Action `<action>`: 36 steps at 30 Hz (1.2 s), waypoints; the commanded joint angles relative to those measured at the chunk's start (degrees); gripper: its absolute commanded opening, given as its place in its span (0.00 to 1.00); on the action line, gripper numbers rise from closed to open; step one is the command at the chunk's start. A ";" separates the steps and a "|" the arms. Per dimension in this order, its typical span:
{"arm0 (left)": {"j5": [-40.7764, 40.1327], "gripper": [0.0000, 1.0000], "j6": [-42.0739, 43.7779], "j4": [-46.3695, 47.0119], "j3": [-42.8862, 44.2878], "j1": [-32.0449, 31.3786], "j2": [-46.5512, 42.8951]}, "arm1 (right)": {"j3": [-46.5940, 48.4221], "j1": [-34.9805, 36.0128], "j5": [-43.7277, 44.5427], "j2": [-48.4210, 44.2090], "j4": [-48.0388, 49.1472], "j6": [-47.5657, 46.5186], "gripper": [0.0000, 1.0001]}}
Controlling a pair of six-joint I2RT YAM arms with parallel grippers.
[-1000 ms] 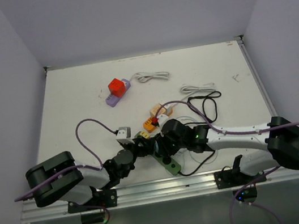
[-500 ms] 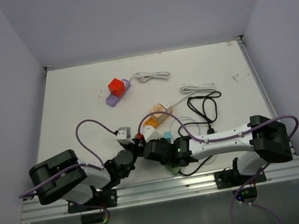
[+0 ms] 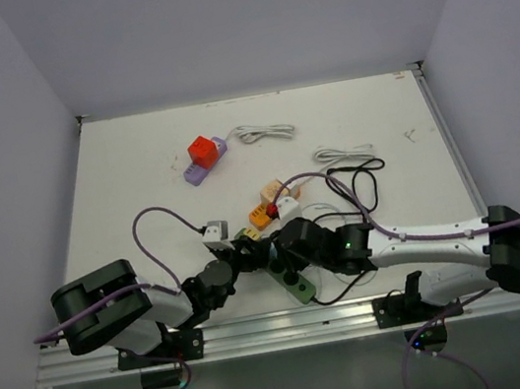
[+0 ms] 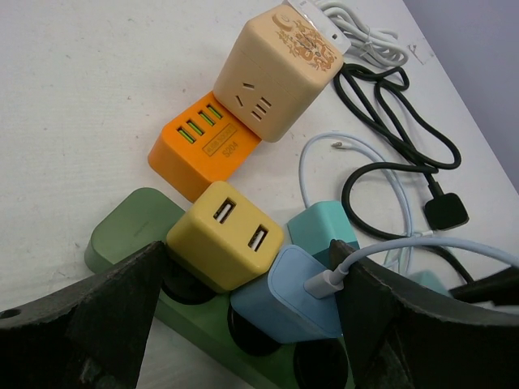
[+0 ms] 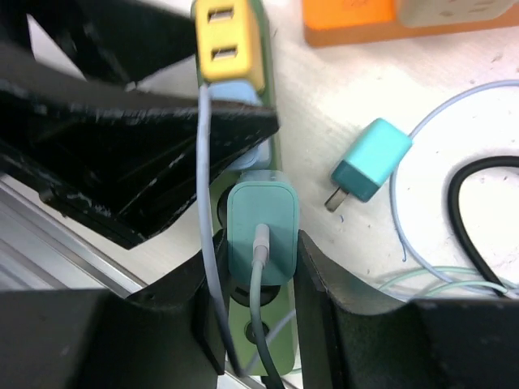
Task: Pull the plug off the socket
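Overhead, a dark green socket strip (image 3: 302,291) lies on the white counter (image 3: 137,175) at 6 o'clock, its long axis running 11 to 5. Both hands meet over it: the left hand (image 3: 246,251) at its 11 o'clock end, the right hand (image 3: 280,253) just beside. A second strip, purple (image 3: 194,172) with a red cube (image 3: 200,148), sits well apart at 11 o'clock.

From the left wrist, the left hand (image 4: 251,324) is spread wide, gripping the strip's plugs, its fingers (image 4: 113,308) straddling the strip (image 4: 130,231). Between them sit two plugs, one yellow (image 4: 225,235) and one light blue (image 4: 300,296). One orange block (image 4: 203,150) and one beige cube (image 4: 276,73) lie at 12 o'clock.

From the right wrist, the task's plug (image 5: 261,231) is a rounded, sea-green block held above the strip (image 5: 274,97). Its long axis runs 12 to 6, in line with the strip, and a grey cable (image 5: 255,292) leaves its face toward 6 o'clock. The right hand (image 5: 259,251) is closed on this plug, a finger pressed against each long side. That leaves two plugs in the strip. One loose teal charger (image 5: 371,160) lies on the counter at 2 o'clock, prongs pointing to 8.
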 commanded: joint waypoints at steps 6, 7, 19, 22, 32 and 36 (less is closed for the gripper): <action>0.46 0.84 0.93 -21.00 -3.62 0.20 3.76 | -0.57 -4.45 -6.07 -4.69 4.23 1.92 0.00; 0.46 0.84 1.19 -21.18 -3.62 0.20 3.41 | -0.39 -4.45 -5.98 -4.86 3.62 1.65 0.00; 0.29 0.86 6.19 -28.56 0.59 0.11 -6.87 | -2.06 -7.52 3.59 -17.69 -5.87 1.73 0.00; 0.90 0.86 9.00 -31.54 3.84 0.20 -10.12 | -4.25 -8.23 11.94 -20.33 -8.16 4.55 0.01; 1.61 0.88 14.37 -38.57 11.58 0.20 -16.72 | -6.98 -13.15 13.53 -20.78 -8.96 5.17 0.23; 1.43 0.89 15.34 -40.07 12.64 0.20 -17.77 | -5.93 -13.41 13.71 -17.61 -8.52 4.46 0.42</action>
